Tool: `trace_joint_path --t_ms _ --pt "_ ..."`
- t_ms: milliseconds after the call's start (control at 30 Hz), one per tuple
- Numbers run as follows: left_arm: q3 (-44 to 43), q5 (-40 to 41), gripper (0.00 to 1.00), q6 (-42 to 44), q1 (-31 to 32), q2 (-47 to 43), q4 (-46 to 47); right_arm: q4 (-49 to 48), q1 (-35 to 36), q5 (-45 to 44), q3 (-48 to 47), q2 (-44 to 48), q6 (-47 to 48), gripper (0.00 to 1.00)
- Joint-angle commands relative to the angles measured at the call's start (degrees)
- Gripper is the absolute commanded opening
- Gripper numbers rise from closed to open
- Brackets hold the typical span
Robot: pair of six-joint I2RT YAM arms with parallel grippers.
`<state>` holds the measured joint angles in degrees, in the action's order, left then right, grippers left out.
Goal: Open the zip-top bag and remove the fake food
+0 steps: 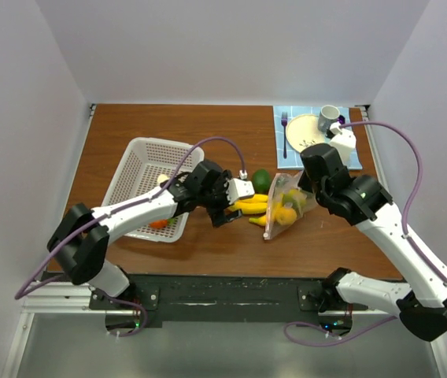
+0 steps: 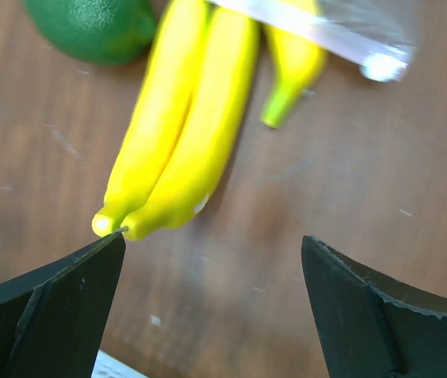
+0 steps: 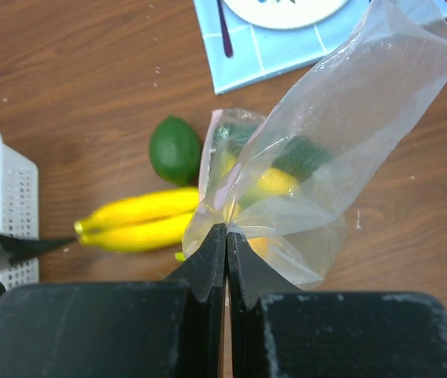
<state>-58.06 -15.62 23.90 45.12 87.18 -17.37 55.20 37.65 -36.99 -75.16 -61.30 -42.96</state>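
Zip-top bag [image 1: 290, 206] sits just right of bananas [image 2: 184, 142], R gripper [image 3: 226, 236] pinched tight on bag's edge. R wrist cam shows cucumber [image 3: 302, 157] inside the bag; L wrist cam shows bananas, green fruit and the bag's zip corner. Green fruit [image 3: 175, 148] lies outside, left of bag. L gripper [image 2: 213, 244] jaws wide apart, empty, at banana tips. Bare table [image 1: 208, 252] in front of bag.

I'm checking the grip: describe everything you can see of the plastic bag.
The bag is clear, crinkly plastic with a pinkish strip at its mouth. The right gripper, shut, pinches a fold at the end opposite that mouth, and this end looks lifted off the table. Yellow and dark green toys show inside; bananas lie at the mouth.
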Motion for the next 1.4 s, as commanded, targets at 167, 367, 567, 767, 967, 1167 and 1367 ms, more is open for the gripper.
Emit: trace_joint_path --t_ms 167,367,567,767,967,1167,1367 --pt "-10.92 5.26 1.00 -2.88 -5.56 8.18 10.95 3.16 0.14 -2.82 6.24 6.10 -3.27 0.00" --pt "-14.97 4.45 1.00 -10.97 -9.88 10.64 11.39 3.34 0.14 -1.33 10.73 8.12 -4.24 0.00" --pt "-20.58 0.00 1.00 -18.44 -10.67 17.58 6.57 3.25 0.14 -1.41 11.79 8.91 -4.33 0.00" --pt "-21.04 -3.63 1.00 -20.48 -10.58 19.87 5.68 4.30 0.14 -2.20 11.61 9.62 -4.24 0.00" --pt "-19.02 -2.93 1.00 -18.98 -10.67 20.31 5.32 4.74 0.14 -2.82 12.40 10.23 -4.50 0.00" --pt "-16.82 -3.19 0.79 -17.93 -10.67 20.23 5.94 5.18 0.15 -3.00 13.28 10.76 -5.03 0.00" --pt "-16.47 -0.73 0.57 -15.64 -10.58 20.40 5.15 5.80 0.23 -3.35 13.63 11.29 -5.20 0.00"
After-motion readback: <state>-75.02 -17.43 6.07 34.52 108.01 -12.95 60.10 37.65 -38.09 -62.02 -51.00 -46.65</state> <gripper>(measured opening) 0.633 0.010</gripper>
